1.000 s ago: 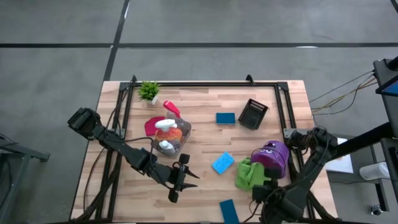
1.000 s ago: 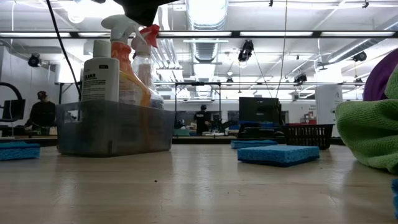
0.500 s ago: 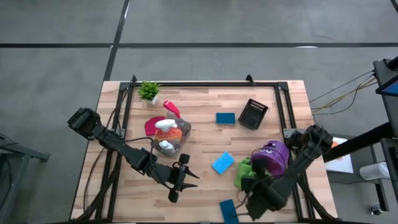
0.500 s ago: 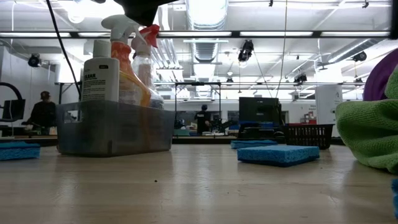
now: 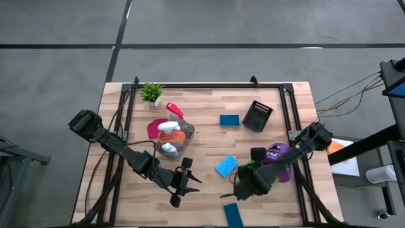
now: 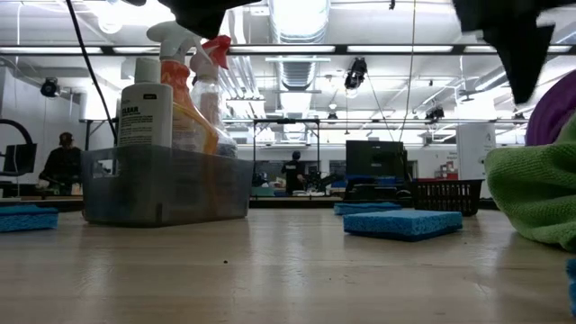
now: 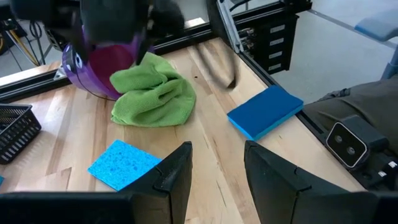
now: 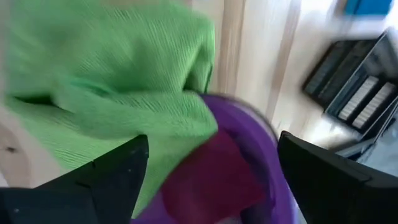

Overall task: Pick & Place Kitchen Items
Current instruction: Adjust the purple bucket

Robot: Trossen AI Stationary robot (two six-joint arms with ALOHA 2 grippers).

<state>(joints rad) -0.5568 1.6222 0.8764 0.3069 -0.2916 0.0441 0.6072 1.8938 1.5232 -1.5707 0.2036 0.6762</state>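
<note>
The right gripper (image 5: 245, 185) hangs over the green cloth (image 7: 153, 97) at the near right of the wooden table (image 5: 209, 142), and its two fingers (image 8: 106, 180) stand wide apart with nothing between them; the right wrist view looks past them at the cloth and into the purple bucket (image 7: 99, 62), where a magenta cloth (image 8: 211, 177) lies. The green cloth spills from the bucket's mouth onto the table. The left gripper (image 5: 182, 183) waits above the near middle of the table, fingers partly apart and holding nothing. A light blue sponge (image 5: 226, 166) lies between the two grippers, a darker blue sponge (image 5: 232, 214) sits at the near edge, and a third one (image 5: 230, 120) rests beside the black basket (image 5: 257, 116) farther back. In the clear bin (image 6: 166, 184) at the left stand the orange spray bottle (image 6: 184, 99) with its white trigger, a red-topped bottle (image 6: 214, 76) and a white bottle (image 6: 144, 108) (its label carries dark print, too small to read). A small potted plant (image 5: 151, 92) sits at the far left corner.
</note>
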